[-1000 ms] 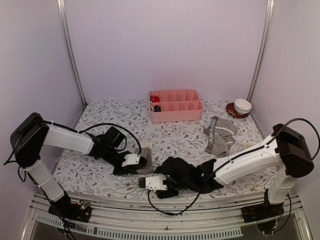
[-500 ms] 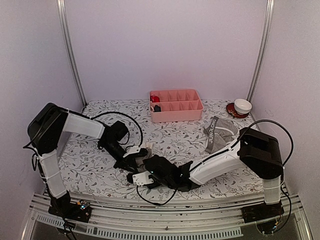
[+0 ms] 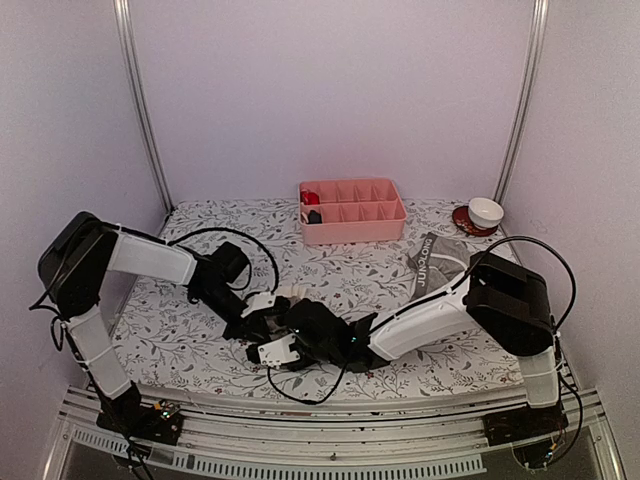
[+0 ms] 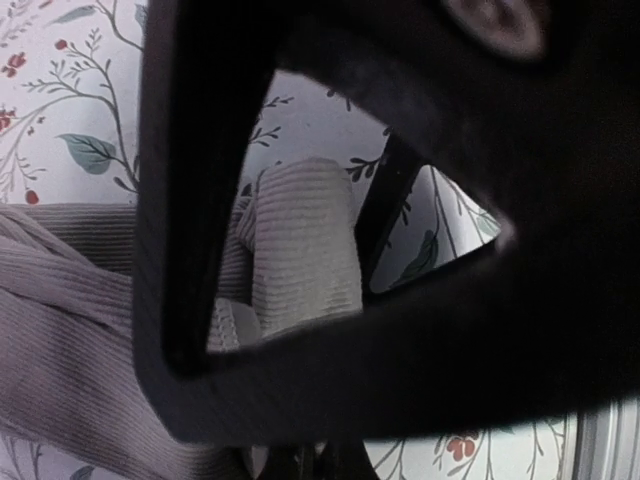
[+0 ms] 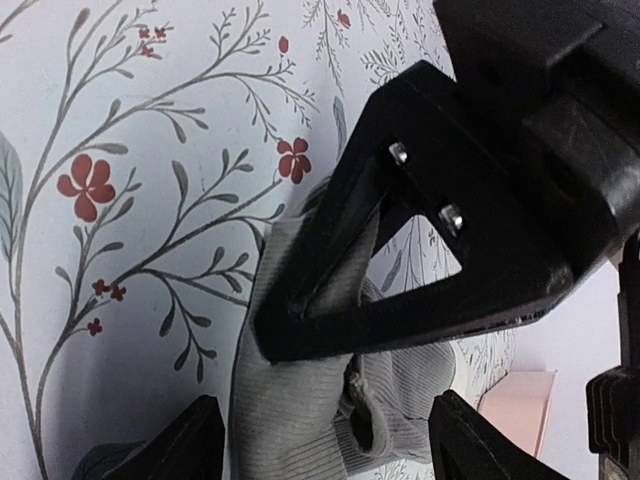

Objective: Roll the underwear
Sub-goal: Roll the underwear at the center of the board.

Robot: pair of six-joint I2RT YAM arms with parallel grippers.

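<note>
I'm seeing my left gripper (image 3: 254, 324) clenching a bunched fold of the sock (image 5: 290, 400) near the front of the table (image 3: 180, 330), while my right gripper (image 5: 335, 445) is hanging spread just beside it, holding nothing. The cloth is looking light, limp and ribbed, so I'm judging it will sag unless I'm pinching the thick rolled edge. The boxer-briefs (image 3: 440, 268) are lying well apart, rightward

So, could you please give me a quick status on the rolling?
Left tool shut on grey sock. Right tool open, close over the same cloth. Boxer-briefs lie apart, far right; nothing blocking.
</note>
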